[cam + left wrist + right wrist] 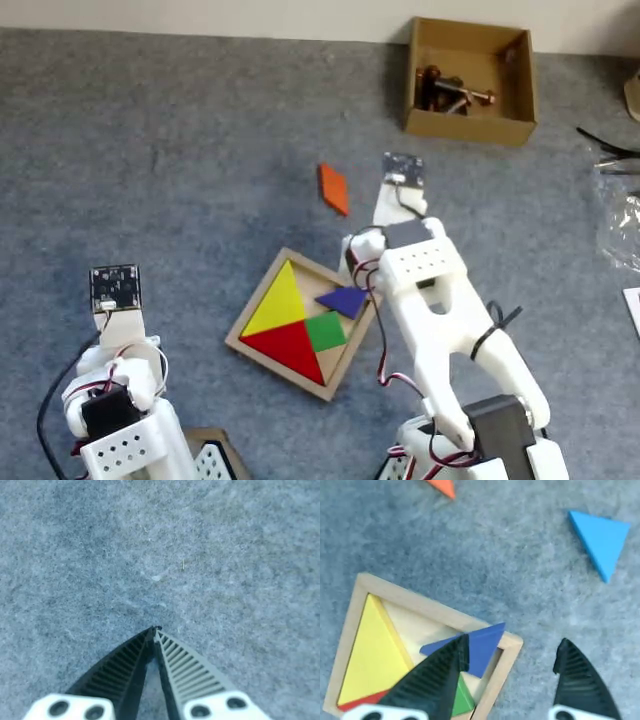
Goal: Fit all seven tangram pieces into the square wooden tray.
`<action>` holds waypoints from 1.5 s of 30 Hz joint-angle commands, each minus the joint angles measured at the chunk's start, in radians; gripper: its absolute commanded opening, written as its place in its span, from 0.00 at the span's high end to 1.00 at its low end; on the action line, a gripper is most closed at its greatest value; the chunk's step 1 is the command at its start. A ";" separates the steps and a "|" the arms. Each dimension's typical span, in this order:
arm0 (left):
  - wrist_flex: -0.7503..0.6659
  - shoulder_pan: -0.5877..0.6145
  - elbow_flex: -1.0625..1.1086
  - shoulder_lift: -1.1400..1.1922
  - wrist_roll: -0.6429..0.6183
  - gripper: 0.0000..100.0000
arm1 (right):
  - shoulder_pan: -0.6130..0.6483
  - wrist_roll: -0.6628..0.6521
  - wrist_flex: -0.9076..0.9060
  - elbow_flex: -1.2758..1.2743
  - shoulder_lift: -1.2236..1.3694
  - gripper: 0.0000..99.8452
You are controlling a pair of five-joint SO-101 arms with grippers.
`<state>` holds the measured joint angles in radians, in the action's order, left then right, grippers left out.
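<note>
The square wooden tray (257, 296) lies mid-table and holds a yellow triangle (275, 300), a red triangle (290, 348) and a green square (325, 330). A dark blue triangle (480, 647) rests tilted, one corner over the tray's rim (410, 597). My right gripper (515, 640) hovers open above that corner, one finger over the dark blue triangle. A light blue triangle (602, 537) and an orange parallelogram (333, 188) lie on the carpet beyond the tray. My left gripper (156, 629) is shut with nothing in it, over bare carpet.
A cardboard box (470, 80) with small metal parts stands at the far right back. Cables and a plastic bag (620, 225) lie at the right edge. The left arm (120, 380) sits near the front left, well away from the tray.
</note>
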<state>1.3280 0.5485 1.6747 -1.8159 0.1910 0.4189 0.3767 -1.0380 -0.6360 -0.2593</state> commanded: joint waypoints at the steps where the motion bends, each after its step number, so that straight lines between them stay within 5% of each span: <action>1: 0.009 -0.015 0.021 -0.005 -0.009 0.99 | 0.071 0.012 0.025 0.008 -0.042 0.74; 18: 0.009 -0.015 0.021 -0.005 -0.009 0.99 | 0.071 0.327 0.240 -0.061 -0.001 0.74; 41: 0.009 -0.015 0.021 -0.005 -0.009 0.99 | 0.077 0.327 0.314 -0.087 0.168 0.74; 45: 0.009 -0.015 0.021 -0.005 -0.009 0.99 | 0.071 0.327 0.314 -0.093 0.127 0.82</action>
<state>1.3280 0.5485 1.6747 -1.8159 0.1910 0.4925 0.7004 -0.7388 -0.7373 -0.0982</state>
